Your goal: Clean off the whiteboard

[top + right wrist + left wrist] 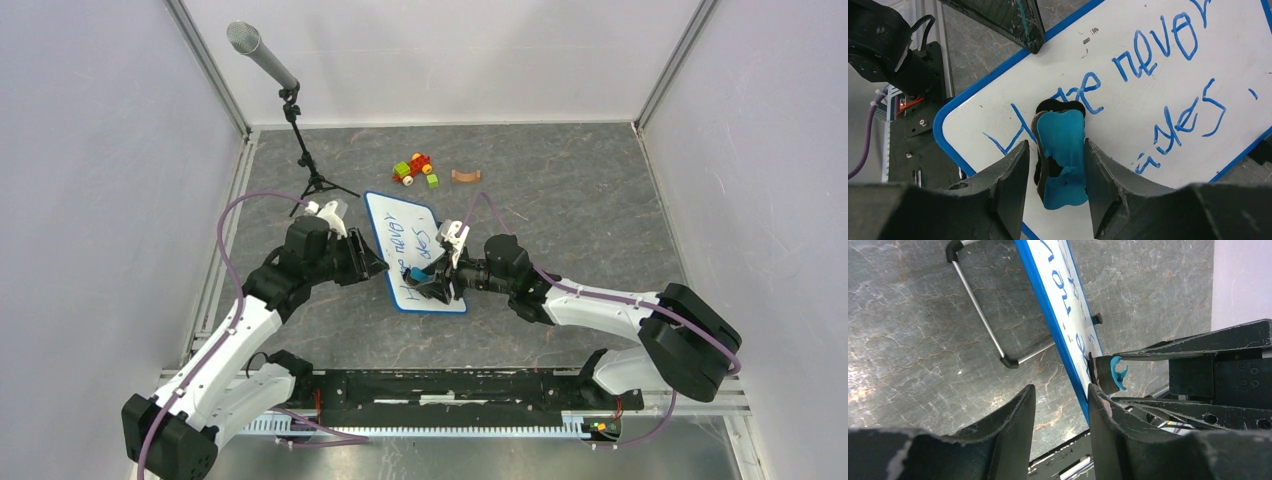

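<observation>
The whiteboard (398, 222) is sitting in the middle of the table (590, 200), just ahead of the two arms, its near corner pointing back towards them. It is a flat white sheet with rounded corners and a thin blue rim (1055, 325), and loose blue handwriting (1155, 50) is covering most of its face, so the wiping looks barely begun.

On the board's near corner the right gripper (1055, 148) is holding an eraser (1063, 150), its jaws narrowed onto the two sides. The smooth teal plastic back is facing the wrist camera and the dark felt pad is pressing on the white surface right at the first letters. That seems a sensible place to start a stroke.

At the board's left edge the left gripper (1061, 389) is standing with its jaws apart on either side of the rim, not visibly pinching it. I take it to be bracing the board so it is not sliding under the rubbing. Behind that edge a thin grey metal rod (982, 315) with black elbow joints is lying on the mottled grey stone-look surface.

Beyond the board's far edge a small bright toy car (413, 168) and a curved brown piece (464, 176) are lying well apart from it, and a microphone stand (303, 140) is rising off its far left corner.
</observation>
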